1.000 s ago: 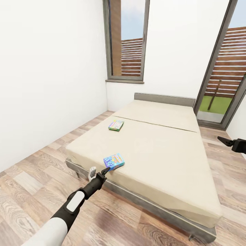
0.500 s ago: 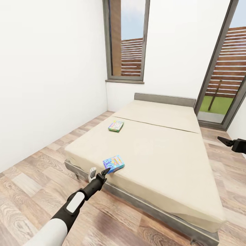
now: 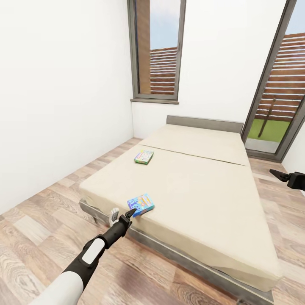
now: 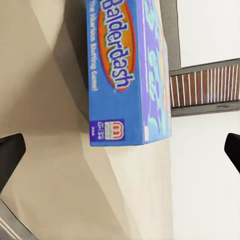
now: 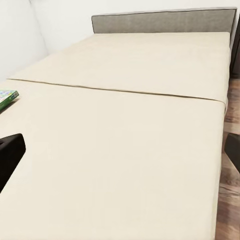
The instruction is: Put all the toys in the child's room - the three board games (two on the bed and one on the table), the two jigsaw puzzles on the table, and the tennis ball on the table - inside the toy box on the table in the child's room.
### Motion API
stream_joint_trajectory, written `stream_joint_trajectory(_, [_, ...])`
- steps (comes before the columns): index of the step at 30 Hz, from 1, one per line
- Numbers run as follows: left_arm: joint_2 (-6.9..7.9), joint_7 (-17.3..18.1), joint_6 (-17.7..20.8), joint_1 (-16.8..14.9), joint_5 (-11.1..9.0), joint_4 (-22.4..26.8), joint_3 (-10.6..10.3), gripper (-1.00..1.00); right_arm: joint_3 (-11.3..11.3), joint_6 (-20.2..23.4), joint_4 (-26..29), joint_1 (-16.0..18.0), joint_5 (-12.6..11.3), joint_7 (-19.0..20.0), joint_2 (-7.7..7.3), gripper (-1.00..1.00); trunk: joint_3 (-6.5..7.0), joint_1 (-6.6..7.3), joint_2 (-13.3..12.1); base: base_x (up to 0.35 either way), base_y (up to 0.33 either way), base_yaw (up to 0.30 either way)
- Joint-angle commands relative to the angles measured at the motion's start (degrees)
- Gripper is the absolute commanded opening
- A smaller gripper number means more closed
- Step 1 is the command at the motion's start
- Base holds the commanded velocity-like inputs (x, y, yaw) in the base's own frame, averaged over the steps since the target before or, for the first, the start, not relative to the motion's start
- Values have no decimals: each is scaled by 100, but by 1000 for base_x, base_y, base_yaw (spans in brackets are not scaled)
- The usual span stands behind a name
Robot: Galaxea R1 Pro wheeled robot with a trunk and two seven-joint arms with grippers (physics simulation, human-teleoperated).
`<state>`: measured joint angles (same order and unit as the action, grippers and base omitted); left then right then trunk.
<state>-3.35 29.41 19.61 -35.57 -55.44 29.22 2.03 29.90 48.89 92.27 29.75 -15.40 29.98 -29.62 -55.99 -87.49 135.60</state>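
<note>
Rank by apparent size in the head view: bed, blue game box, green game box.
1. Bed, by far the largest.
2. Blue game box.
3. Green game box, which looks slightly smaller but lies farther from the camera, so the two boxes may really be alike.

The head view held steady, but the near end of the bed (image 3: 199, 186) slid a little lower and rightward in frame, and the blue Balderdash box (image 3: 141, 204) sat lower, nearer the left gripper (image 3: 123, 216).

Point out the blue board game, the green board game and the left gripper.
blue board game (image 3: 141, 202), head view, its top face.
green board game (image 3: 144, 156), head view, its lid.
left gripper (image 3: 123, 214), head view, between its fingertips.
</note>
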Motion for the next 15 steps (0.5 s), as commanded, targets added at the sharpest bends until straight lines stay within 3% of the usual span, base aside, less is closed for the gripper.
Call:
stream_joint_trajectory(1, [-4,7,54,-3,-42,-1,20,100,7,34,2,7,1,25,0,100,-6,-1,2,207,0,0])
stream_joint_trajectory(15, [-12,4,59,-3,-40,-4,8,100,7,33,2,8,1,25,0,100,-6,-1,2,44,0,0])
